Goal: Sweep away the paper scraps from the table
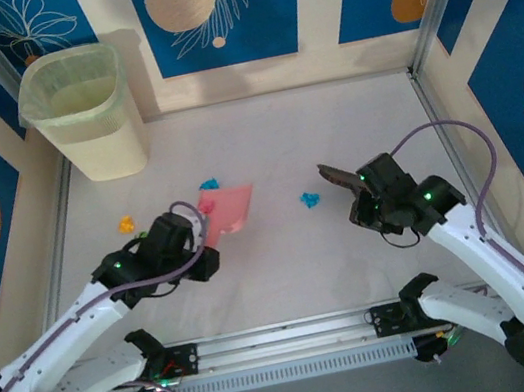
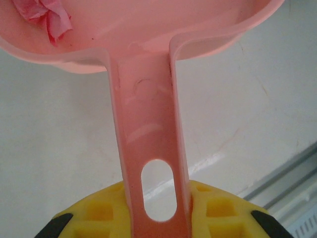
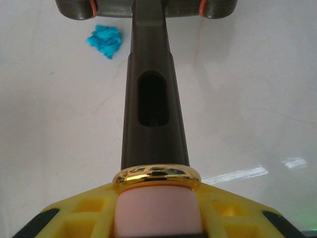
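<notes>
Holds dustpan (image 1: pixel 229 208) by handle in clamped left end effector (image 1: pixel 197 240), brush (image 1: pixel 338 178) by handle in clamped right end effector (image 1: pixel 368 192); logs cyan scrap (image 1: pixel 310 199) on desk (image 1: pixel 330 123) between them, just left of brush head, nearer right arm, dustpan mouth farther left, calling for leftward sweep.

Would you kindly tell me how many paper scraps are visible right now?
5 paper scraps: orange left of the dustpan; cyan just beyond it; cyan left of the brush; pink inside the dustpan; green partly behind the left arm. Others may hide beneath the arms.
</notes>
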### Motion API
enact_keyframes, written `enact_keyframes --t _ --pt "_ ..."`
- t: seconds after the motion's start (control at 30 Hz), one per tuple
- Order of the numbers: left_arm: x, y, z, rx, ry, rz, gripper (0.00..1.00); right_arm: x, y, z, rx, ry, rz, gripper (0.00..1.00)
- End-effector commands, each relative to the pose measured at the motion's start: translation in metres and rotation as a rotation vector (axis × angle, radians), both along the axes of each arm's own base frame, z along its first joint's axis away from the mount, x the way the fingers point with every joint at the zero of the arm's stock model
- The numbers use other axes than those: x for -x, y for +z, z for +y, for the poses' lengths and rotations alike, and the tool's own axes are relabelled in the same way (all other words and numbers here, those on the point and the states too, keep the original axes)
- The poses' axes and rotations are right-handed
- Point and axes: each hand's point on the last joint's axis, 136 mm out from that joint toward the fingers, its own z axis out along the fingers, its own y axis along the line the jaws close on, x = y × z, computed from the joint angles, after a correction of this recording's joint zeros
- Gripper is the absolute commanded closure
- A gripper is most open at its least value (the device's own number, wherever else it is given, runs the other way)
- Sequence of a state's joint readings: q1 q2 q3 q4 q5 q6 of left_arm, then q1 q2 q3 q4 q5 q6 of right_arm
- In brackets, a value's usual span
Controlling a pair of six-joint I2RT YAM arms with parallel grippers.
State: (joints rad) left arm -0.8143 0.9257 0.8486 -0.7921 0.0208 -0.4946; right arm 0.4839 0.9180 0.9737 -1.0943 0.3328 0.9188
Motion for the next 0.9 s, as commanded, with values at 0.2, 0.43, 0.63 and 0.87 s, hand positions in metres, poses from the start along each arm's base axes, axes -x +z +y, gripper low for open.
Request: enact_keyframes --t 0.2,0.43,0.63,0.87 --pt "0.024 -0.036 -0.050 -0.123 -0.226 -0.022 1.00 -0.016 0.008 -0.024 0.191 -0.051 0.007 1.00" --pt "0.039 -0.062 -0.092 -0.200 -0.392 -0.064 1.00 -0.030 0.009 -0.005 0.194 0.130 -0.028 1.00" --pt "0.036 -0.086 -0.109 -0.250 -0.439 -0.064 1.00 -0.039 0.006 0.006 0.194 0.200 -0.010 1.00" --pt "0.034 -0.107 -0.118 -0.262 -0.458 -0.054 1.00 -0.040 -0.006 0.015 0.219 0.249 0.040 1.00"
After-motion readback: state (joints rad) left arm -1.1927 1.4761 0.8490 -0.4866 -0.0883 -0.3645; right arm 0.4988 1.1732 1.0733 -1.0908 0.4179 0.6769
